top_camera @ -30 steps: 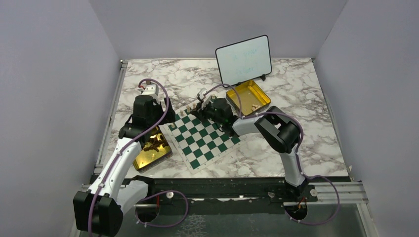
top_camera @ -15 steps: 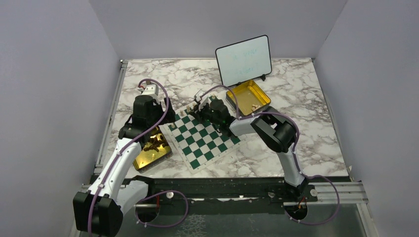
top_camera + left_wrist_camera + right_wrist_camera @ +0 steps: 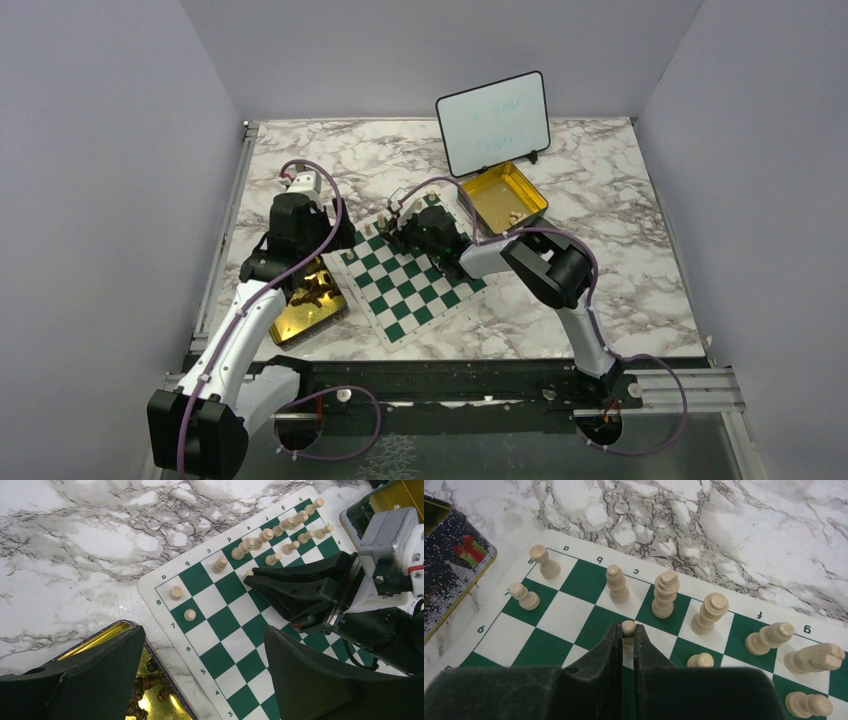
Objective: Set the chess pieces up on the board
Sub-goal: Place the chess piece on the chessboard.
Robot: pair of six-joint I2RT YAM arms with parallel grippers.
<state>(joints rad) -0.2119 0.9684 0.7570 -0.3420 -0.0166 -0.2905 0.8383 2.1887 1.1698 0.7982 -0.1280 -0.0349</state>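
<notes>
One pale pawn (image 3: 628,627) sits clamped in the right hand (image 3: 626,636), which has sunk lower over the board (image 3: 400,297); left hand (image 3: 202,640) stays apart, unmoved.

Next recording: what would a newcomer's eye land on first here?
The green-and-white board lies askew mid-table, with pale pieces lined along its far-left edge. The right gripper is shut on a pale pawn in the row beside them. The left gripper hangs wide open over the board's corner and a gold tin of dark pieces.
</notes>
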